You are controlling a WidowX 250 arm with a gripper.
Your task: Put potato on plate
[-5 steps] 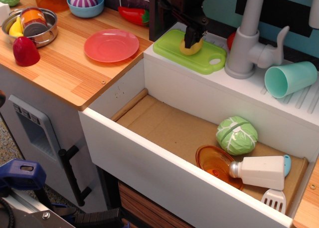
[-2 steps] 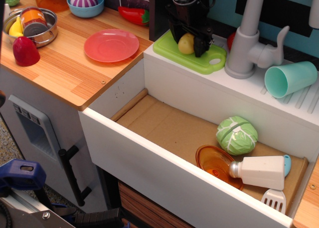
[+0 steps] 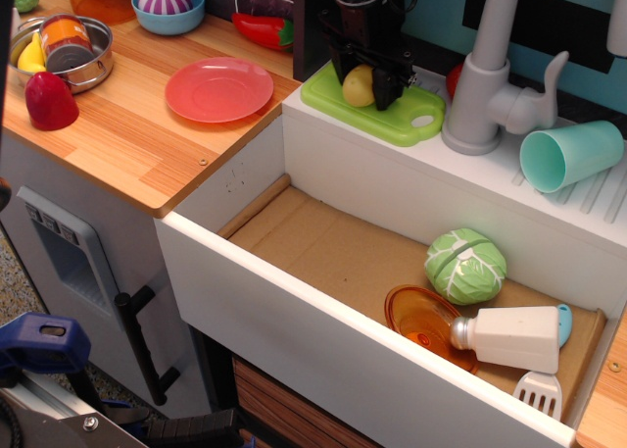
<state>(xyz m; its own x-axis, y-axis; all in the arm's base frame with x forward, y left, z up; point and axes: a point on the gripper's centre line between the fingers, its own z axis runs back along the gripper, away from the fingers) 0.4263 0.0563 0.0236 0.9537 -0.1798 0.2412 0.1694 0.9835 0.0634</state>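
Note:
The potato (image 3: 358, 85) is a small pale-yellow egg shape held between the black fingers of my gripper (image 3: 361, 87), just above the green cutting board (image 3: 372, 102) on the sink's back ledge. The gripper is shut on it and points down. The salmon-pink plate (image 3: 218, 88) lies flat and bare on the wooden counter, to the left of the gripper and a little nearer the camera.
A steel pot (image 3: 61, 51) with cans, a red object (image 3: 50, 101), a blue bowl (image 3: 168, 4) and a red pepper (image 3: 263, 28) surround the plate. The sink holds a green cabbage (image 3: 464, 265), orange dish (image 3: 423, 319) and white bottle (image 3: 511, 337). A grey faucet (image 3: 487, 75) and teal cup (image 3: 568, 154) stand right.
The gripper has closed on the potato and lifted it slightly off the cutting board, shifting a little left and up.

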